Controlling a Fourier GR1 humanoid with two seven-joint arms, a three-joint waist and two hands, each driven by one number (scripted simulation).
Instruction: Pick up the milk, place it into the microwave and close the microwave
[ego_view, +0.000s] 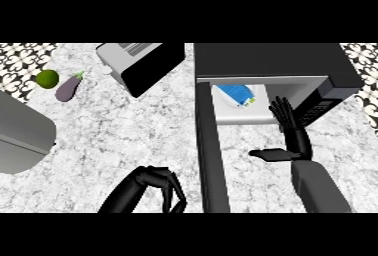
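Nearest you, at about 7 o'clock, your left hand (164, 187) hangs over the tabletop (133, 135) with its fingers curled downward and nothing in them. Just to its right the open microwave door (210, 150) runs like a dark bar from 6 o'clock up toward the middle. At 4 o'clock your right hand (289, 135) is at the oven's mouth, fingers straight and spread, thumb out to the side, holding nothing.

Beyond it, at about 1 o'clock, the milk (238, 94) lies inside the microwave (273, 62): a blue-and-white carton, tilted on the pale floor of the cavity, with a small green spot at its lower end. It appears clear of your fingers.

So the step in hand looks to be closing. Draw your right hand fully out of the cavity first, then bring a hand to the outer face of the door and sweep it shut along its hinge arc, keeping the forearm out of the door's path.

Farther off at 10 o'clock sit an eggplant (69, 88) and a lime (46, 78).
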